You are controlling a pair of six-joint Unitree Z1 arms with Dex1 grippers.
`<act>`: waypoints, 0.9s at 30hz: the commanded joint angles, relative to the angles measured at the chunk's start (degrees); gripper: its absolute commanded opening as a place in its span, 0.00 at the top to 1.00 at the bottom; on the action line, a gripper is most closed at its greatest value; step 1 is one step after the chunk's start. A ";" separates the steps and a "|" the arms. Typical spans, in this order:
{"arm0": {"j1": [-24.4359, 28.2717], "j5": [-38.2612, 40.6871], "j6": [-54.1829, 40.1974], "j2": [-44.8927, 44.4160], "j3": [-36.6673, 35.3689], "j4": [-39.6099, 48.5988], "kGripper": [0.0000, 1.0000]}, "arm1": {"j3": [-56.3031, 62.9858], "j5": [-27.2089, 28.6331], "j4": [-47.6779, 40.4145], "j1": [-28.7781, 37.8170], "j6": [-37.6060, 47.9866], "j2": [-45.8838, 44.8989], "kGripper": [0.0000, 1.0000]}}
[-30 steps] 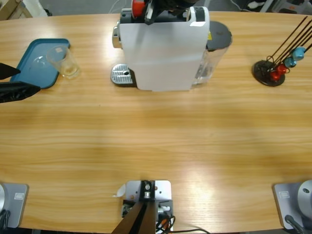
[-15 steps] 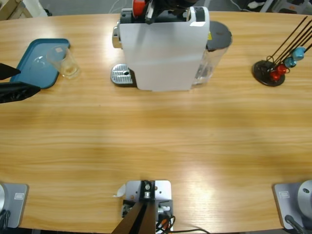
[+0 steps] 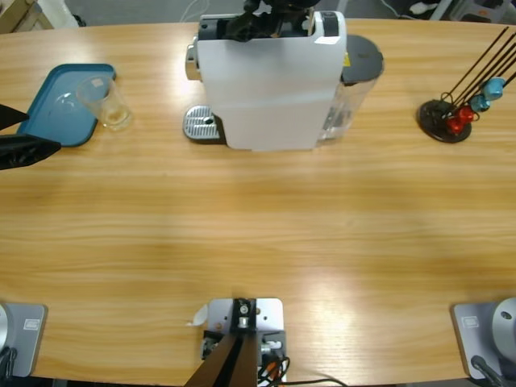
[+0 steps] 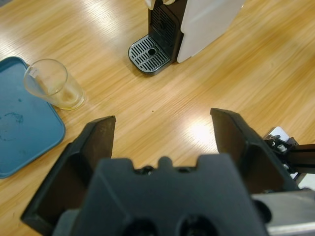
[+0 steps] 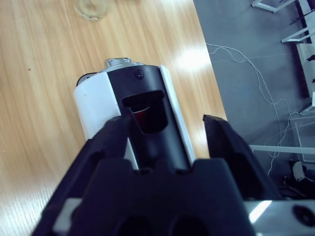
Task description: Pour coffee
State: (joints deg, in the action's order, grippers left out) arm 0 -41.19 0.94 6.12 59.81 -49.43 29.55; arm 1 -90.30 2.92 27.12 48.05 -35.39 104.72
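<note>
The white coffee machine (image 3: pixel 266 81) stands at the table's far middle, its drip tray (image 3: pixel 201 125) bare. My right gripper (image 3: pixel 270 16) hovers over the machine's black top (image 5: pixel 147 103), open, with nothing between its jaws. A red capsule (image 5: pixel 141 114) sits inside the top slot. A clear glass (image 3: pixel 105 102) stands just right of the blue tray (image 3: pixel 52 109). My left gripper (image 3: pixel 40 131) is open at the table's left edge, short of the tray. In the left wrist view the glass (image 4: pixel 54 84) and the drip tray (image 4: pixel 147 54) lie ahead of the open left gripper (image 4: pixel 162 118).
A black stand with red and blue capsules (image 3: pixel 455 113) sits at the far right. The machine's water tank (image 3: pixel 355 89) is on its right side. Bare wood (image 3: pixel 266 226) spans the near half of the table.
The red capsule that showed at the right gripper above the machine no longer shows in the high view; it now lies in the slot. The left gripper drew back slightly left.
</note>
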 commanded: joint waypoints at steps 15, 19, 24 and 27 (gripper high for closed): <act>-0.65 0.90 -0.94 0.49 2.03 -1.16 0.19 | -0.91 3.90 18.05 10.66 13.07 -19.60 0.10; -0.83 1.08 -0.94 0.66 2.06 -1.16 0.18 | -3.43 8.33 27.90 10.66 10.05 -21.68 0.45; -1.09 1.25 -0.94 0.80 2.13 -1.16 0.19 | -4.24 25.10 29.53 10.66 12.12 -24.81 1.00; -1.09 1.25 -0.94 0.75 2.15 -1.16 0.19 | -3.85 25.54 26.56 10.52 17.83 -25.95 1.00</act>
State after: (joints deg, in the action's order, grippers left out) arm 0 -41.66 1.20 6.12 59.83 -49.34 28.92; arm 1 -93.87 21.97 54.69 58.28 -24.32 82.71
